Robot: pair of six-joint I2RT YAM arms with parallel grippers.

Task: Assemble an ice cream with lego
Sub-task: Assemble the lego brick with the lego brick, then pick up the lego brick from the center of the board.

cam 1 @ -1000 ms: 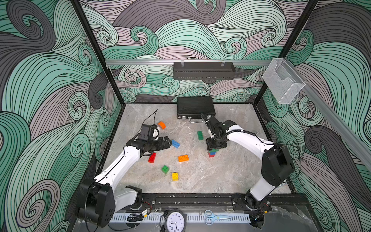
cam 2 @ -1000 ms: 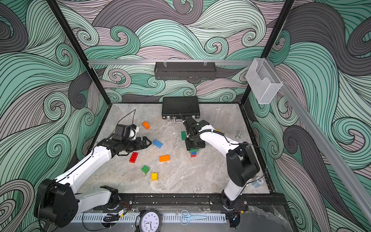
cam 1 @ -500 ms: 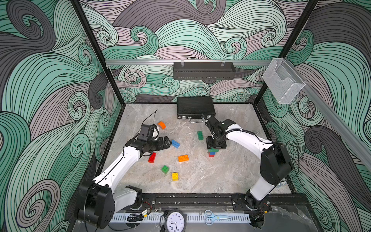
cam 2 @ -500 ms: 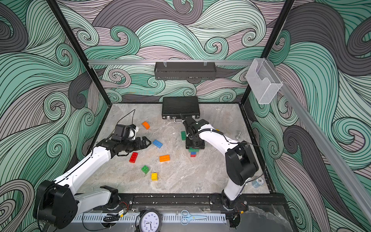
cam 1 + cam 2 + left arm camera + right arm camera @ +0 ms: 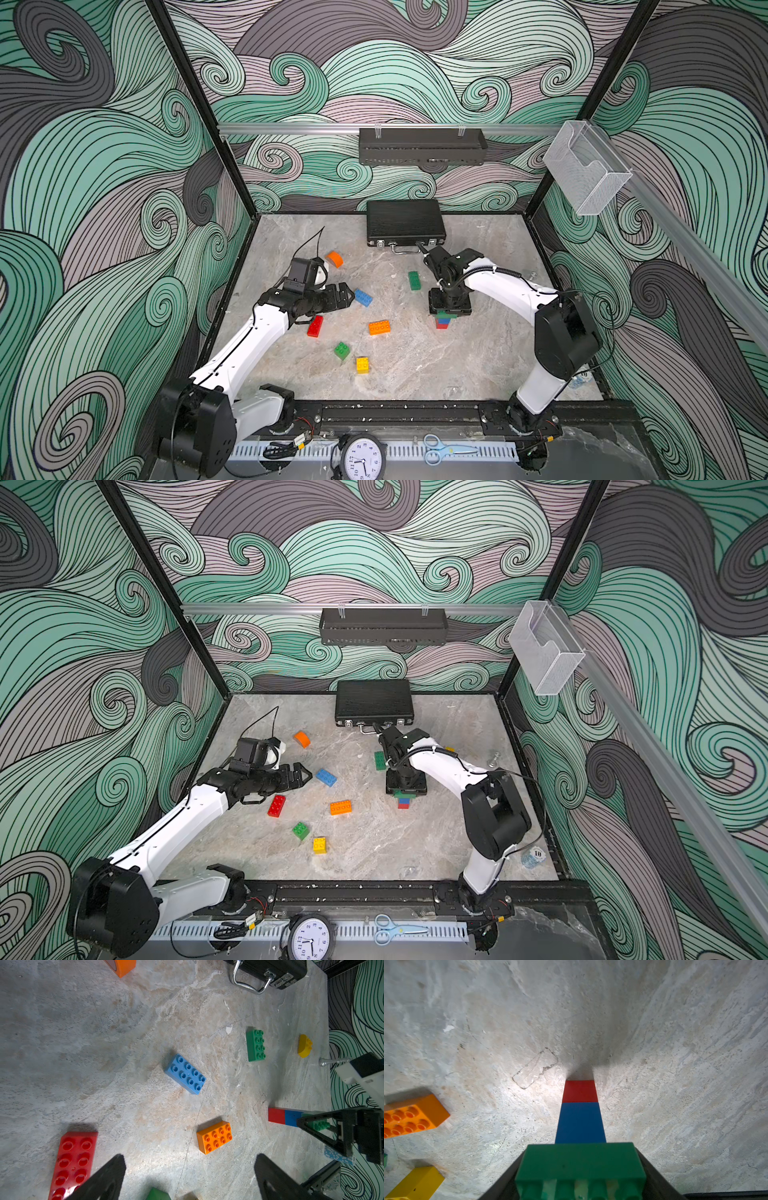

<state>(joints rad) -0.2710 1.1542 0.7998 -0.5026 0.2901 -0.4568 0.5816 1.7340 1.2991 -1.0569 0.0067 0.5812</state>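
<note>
The left gripper [image 5: 190, 1159] has its jaws wide apart with nothing between them. A blue brick [image 5: 185, 1073] lies just ahead of its fingertips, and a red brick [image 5: 72, 1163] lies beside one finger. The right gripper [image 5: 450, 306] points straight down over the stack [image 5: 443, 321] standing on the table [image 5: 415, 374]. From the table up, the stack runs red, blue, green. The fingers [image 5: 653, 1180] flank the green top brick [image 5: 580, 1163] on both sides; whether they clamp it cannot be told. An orange brick [image 5: 379, 327] lies between the two grippers.
</note>
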